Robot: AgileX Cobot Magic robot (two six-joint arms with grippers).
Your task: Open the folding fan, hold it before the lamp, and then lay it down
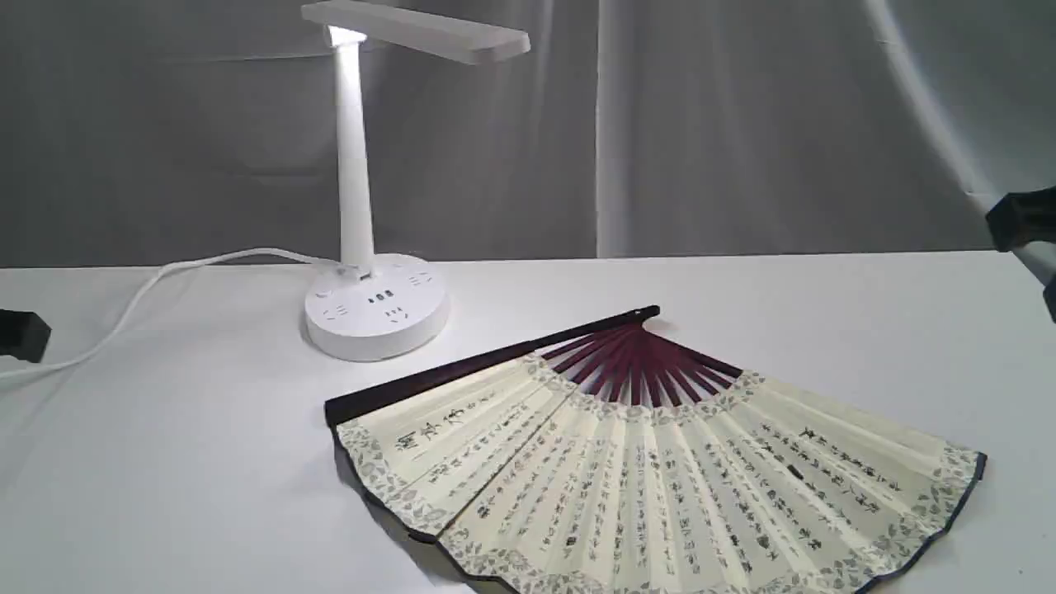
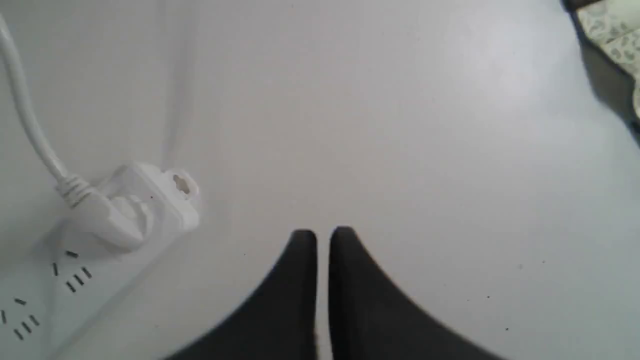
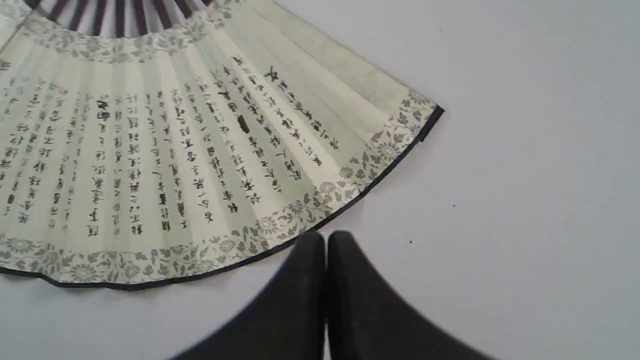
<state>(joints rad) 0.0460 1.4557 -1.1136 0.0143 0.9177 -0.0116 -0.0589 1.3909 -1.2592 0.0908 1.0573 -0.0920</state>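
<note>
Fan [image 1: 660,462]: lies open, flat on counter [image 1: 165,462], pivot toward lamp [image 1: 355,165]. Right hand [image 3: 326,240]: clenched, empty, high above and clear of fan's outer border, nearer. Left hand [image 2: 322,235]: clenched, empty, well apart.

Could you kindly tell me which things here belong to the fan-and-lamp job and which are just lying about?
Belong to the job:
- folding fan, spread open on the table
- lamp, standing apart from it

Just there:
- power strip with a white plug in it
- grey curtain behind
</note>
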